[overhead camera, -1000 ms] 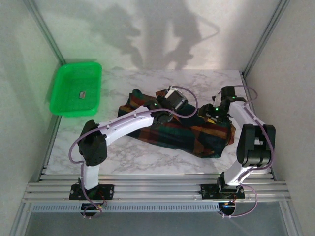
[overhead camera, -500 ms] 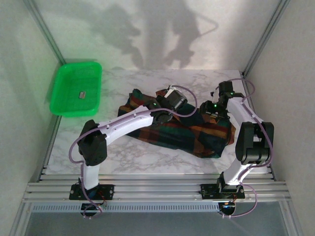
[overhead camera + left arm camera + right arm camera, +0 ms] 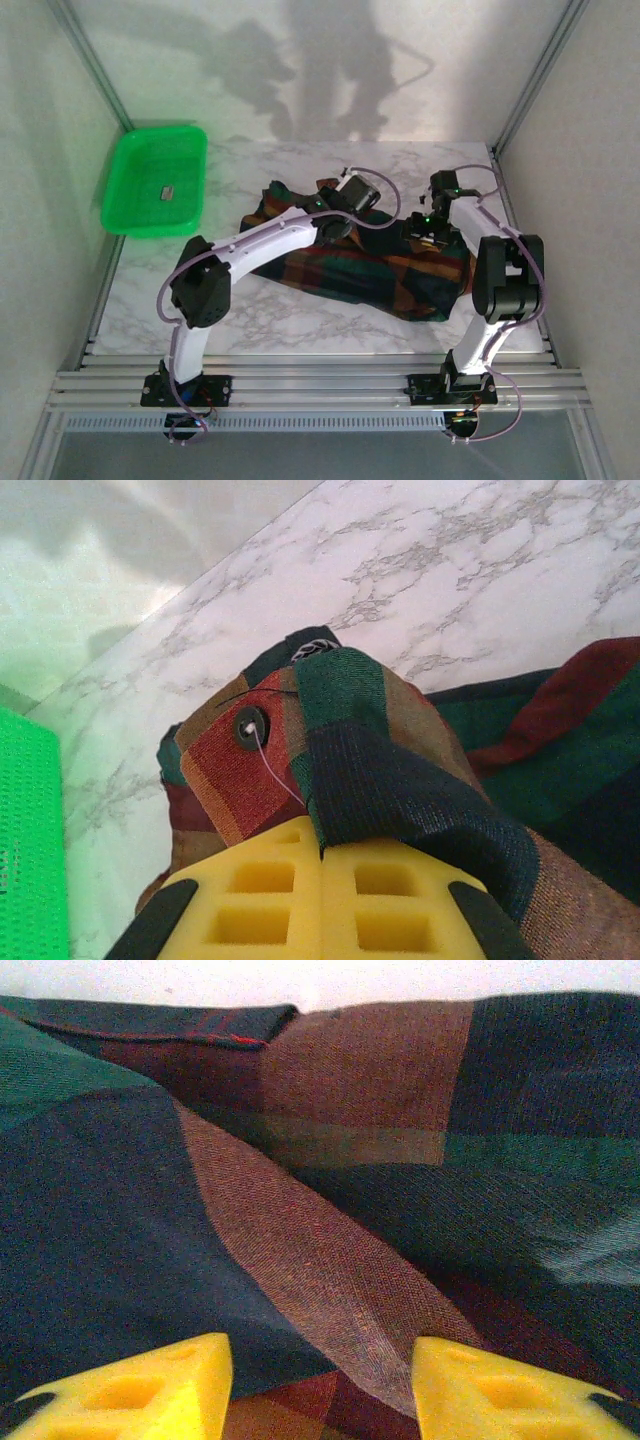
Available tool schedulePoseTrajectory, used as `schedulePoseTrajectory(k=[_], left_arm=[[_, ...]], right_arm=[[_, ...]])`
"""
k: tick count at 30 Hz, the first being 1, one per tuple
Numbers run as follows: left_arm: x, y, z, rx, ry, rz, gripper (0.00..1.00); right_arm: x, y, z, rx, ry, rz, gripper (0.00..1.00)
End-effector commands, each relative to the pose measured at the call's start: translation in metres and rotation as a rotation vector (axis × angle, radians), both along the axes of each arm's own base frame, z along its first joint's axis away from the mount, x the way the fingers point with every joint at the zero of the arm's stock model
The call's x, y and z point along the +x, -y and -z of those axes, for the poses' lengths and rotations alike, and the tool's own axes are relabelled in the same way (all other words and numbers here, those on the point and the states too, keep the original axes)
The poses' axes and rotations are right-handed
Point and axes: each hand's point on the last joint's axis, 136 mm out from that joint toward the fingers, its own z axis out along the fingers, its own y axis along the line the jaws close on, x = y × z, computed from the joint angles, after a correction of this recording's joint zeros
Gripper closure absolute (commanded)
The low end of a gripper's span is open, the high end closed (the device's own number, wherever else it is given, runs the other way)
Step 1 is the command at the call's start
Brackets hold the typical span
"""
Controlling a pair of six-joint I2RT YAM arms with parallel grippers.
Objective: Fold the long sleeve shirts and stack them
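The plaid shirt, checked in dark green, red, orange and navy, lies crumpled in a long heap across the marble table. One end, bearing a dark button, is bunched into a raised fold.

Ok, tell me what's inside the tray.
One small grey object lies on the floor of the tray, too small to identify. The rest of the floor is bare; nothing there is covered.

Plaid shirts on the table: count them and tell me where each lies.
1. The plaid shirt lies crumpled in the middle of the table, right of the green tray, a fold pinched in the left gripper. A second could be hidden within the heap.
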Motion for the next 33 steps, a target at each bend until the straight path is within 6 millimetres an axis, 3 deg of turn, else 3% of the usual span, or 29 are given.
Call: schedulePoseTrajectory(k=[1,8,14,18,21,25,27,30,33], left_arm=[[0.016,-0.013,-0.007,0.083,0.029,-0.019,1.0],[0.039,-0.041,-0.004,0.172,0.046,-0.073,1.0],[0.054,-0.05,0.013,0.235,0.048,-0.081,1.0],[0.06,-0.057,0.008,0.246,0.099,-0.1,1.0],[0.056,-0.065,0.007,0.227,0.088,-0.095,1.0],[0.034,-0.077,0.011,0.181,0.059,-0.112,0.99],[0.018,-0.088,0.017,0.139,0.02,-0.128,0.86],[-0.004,-0.101,0.023,0.068,-0.044,-0.16,0.54],[-0.025,-0.105,0.009,-0.09,-0.101,-0.195,0.34]], right_arm=[[0.002,0.014,0.013,-0.083,-0.031,0.095,0.56],[0.013,0.021,0.017,-0.097,-0.017,0.203,0.58],[0.014,0.015,0.03,-0.059,-0.057,0.237,0.58],[0.01,0.012,0.034,-0.039,-0.067,0.251,0.58],[0.007,0.011,0.034,-0.026,-0.069,0.252,0.59],[0.001,0.007,0.033,0.002,-0.076,0.252,0.59],[-0.002,0.004,0.032,0.019,-0.08,0.259,0.59],[-0.005,-0.001,0.029,0.054,-0.084,0.264,0.58],[-0.008,-0.004,0.018,0.082,-0.074,0.272,0.55]])
